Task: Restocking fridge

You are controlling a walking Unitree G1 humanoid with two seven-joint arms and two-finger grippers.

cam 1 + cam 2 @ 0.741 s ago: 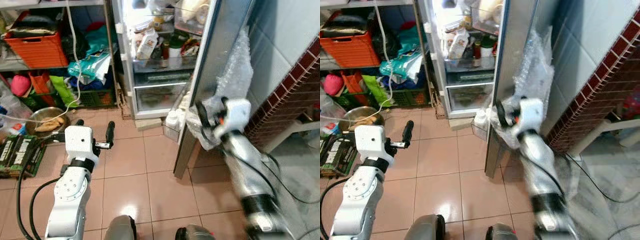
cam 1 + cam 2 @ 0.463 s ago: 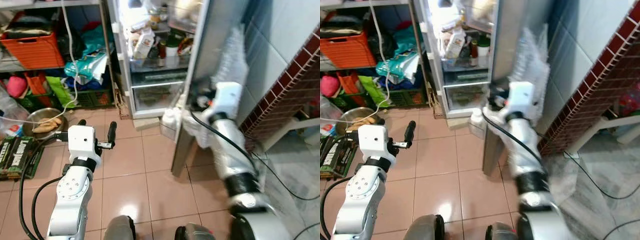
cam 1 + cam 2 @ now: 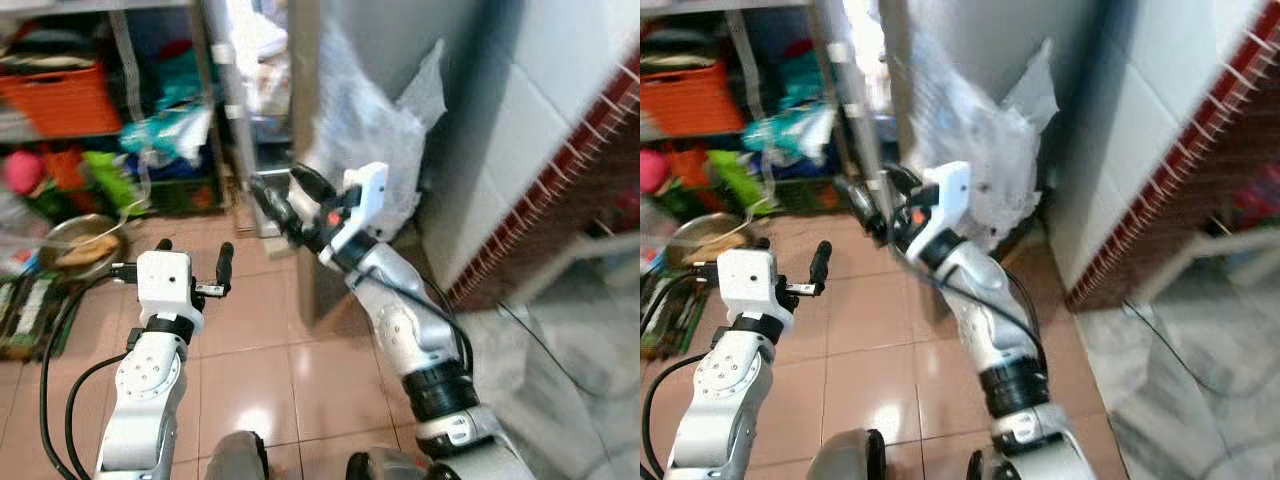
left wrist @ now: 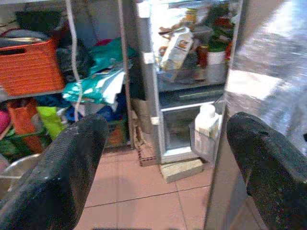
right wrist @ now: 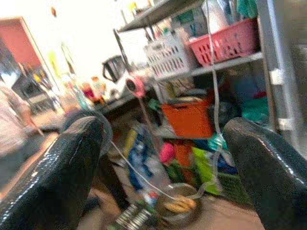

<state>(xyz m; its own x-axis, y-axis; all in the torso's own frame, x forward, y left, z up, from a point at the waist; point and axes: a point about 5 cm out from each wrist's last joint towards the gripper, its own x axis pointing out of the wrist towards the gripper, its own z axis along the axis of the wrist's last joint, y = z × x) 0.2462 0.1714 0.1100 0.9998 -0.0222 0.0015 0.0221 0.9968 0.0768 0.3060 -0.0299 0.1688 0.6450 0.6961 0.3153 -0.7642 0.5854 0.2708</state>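
The grey fridge door (image 3: 300, 120), clear plastic on its outside, stood half open. The right gripper (image 3: 285, 205) beside it and the left gripper (image 3: 190, 262) were both spread, holding nothing.

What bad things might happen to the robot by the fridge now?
The right gripper sits open at the edge of the half-open fridge door, so its fingers might get pinched. The plastic wrap on the door could snag the arm. The left gripper hangs open, holding nothing to restock.
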